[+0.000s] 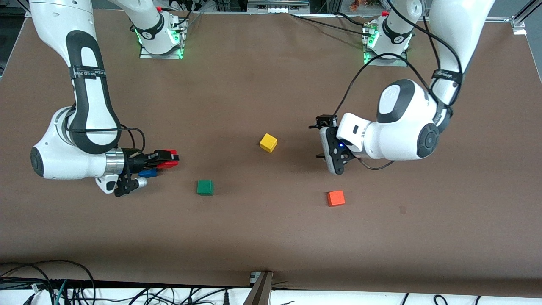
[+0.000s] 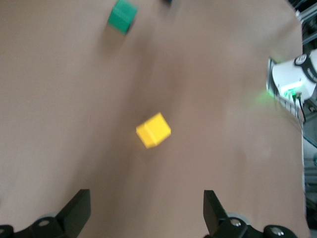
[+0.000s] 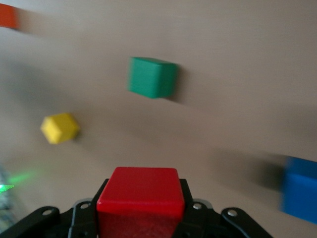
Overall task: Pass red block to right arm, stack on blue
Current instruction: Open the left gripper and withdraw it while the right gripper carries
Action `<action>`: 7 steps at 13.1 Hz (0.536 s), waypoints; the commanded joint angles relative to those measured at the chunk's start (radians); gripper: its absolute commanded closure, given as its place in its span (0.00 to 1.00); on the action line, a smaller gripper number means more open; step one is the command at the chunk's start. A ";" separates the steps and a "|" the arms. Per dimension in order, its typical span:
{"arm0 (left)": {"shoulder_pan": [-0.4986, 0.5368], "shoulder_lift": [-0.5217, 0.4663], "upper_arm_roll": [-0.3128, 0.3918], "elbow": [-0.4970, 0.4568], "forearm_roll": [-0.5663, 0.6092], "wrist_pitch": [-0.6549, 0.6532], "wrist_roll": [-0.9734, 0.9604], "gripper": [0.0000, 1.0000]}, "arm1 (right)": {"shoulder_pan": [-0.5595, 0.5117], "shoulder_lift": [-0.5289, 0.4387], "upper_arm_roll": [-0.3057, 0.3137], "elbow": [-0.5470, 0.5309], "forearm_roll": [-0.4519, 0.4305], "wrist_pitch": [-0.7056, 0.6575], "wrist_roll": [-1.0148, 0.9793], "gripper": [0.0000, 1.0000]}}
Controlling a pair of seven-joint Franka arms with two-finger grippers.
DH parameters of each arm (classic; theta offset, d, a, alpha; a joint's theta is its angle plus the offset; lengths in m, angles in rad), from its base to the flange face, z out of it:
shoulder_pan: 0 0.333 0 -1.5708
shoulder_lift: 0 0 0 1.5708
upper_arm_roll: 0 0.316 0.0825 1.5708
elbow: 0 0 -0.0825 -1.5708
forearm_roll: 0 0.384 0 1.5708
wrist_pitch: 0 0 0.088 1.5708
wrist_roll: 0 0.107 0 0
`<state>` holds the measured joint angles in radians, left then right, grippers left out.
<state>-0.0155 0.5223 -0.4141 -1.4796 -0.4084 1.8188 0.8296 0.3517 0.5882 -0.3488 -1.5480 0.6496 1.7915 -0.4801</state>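
right tool (image 1: 171,159) grips red block (image 1: 168,159) over table.

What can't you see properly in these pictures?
- Small blue cube: in the front view mostly hidden under the right pincer; cut off by the right wrist view's edge.
- Small bright red cube: its lower part is hidden between the pincer's fingers.
- Orange cube: blurred and cut off in the right wrist view.
- Left pincer: only fingertips show.

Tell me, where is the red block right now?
The right pincer holds the red block shut between its fingers, high up and off to one side of the blue block, toward the right arm's end of the table.
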 commanded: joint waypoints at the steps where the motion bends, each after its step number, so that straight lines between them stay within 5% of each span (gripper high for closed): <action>1: 0.014 -0.018 0.001 0.097 0.170 -0.161 -0.131 0.00 | 0.015 -0.007 -0.027 0.006 -0.163 0.029 0.052 0.98; 3: 0.017 -0.019 0.001 0.146 0.276 -0.231 -0.178 0.00 | 0.026 -0.007 -0.027 0.000 -0.314 0.087 0.113 0.98; 7: 0.032 -0.086 0.003 0.173 0.457 -0.306 -0.356 0.00 | 0.044 -0.005 -0.029 -0.078 -0.389 0.187 0.214 0.98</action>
<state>0.0100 0.4770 -0.4119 -1.3184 -0.0292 1.5591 0.5666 0.3715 0.5940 -0.3673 -1.5686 0.3063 1.9131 -0.3115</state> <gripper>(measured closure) 0.000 0.445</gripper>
